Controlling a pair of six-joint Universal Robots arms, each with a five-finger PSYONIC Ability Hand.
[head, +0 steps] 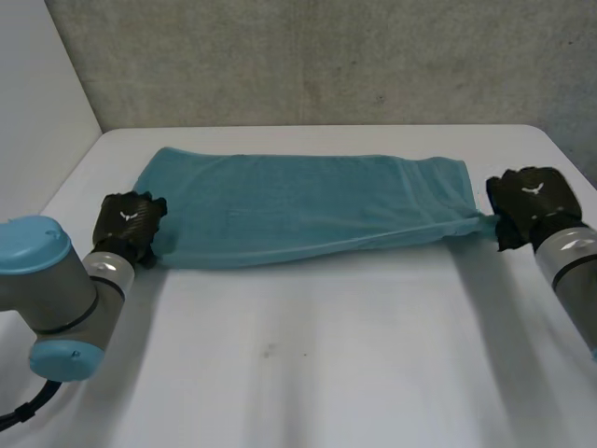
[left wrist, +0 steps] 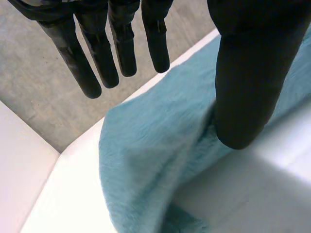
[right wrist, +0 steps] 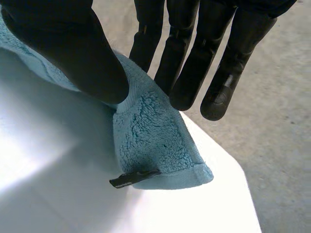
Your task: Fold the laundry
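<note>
Behind the white table [head: 308,355] runs a rough grey wall [head: 308,56]. The far half of the table carries one teal towel [head: 298,210], laid out long from side to side, straight on the table top and in no basket or bin. It looks already doubled lengthwise, though from the head view I cannot be sure of the layers.

The right robot hand [head: 530,198] is at the towel's right end and grasps its near corner. In its wrist view the thumb [right wrist: 92,68] presses the cloth against the straight fingers [right wrist: 187,82], the corner stands up off the table, and a small black tag [right wrist: 133,178] hangs from the hem. The cloth is drawn to a point there (a fair sign of tension). The left robot hand [head: 129,222] sits at the near left corner, but it is released: its fingers [left wrist: 97,58] are straight and held clear of the cloth, with the thumb [left wrist: 248,87] beside the raised edge.

My reading is that the step in hand is taking both near corners for the next fold. The next move calls for the left robot hand to close on its corner first. Then both should lift together and carry evenly, so the towel does not skew.
</note>
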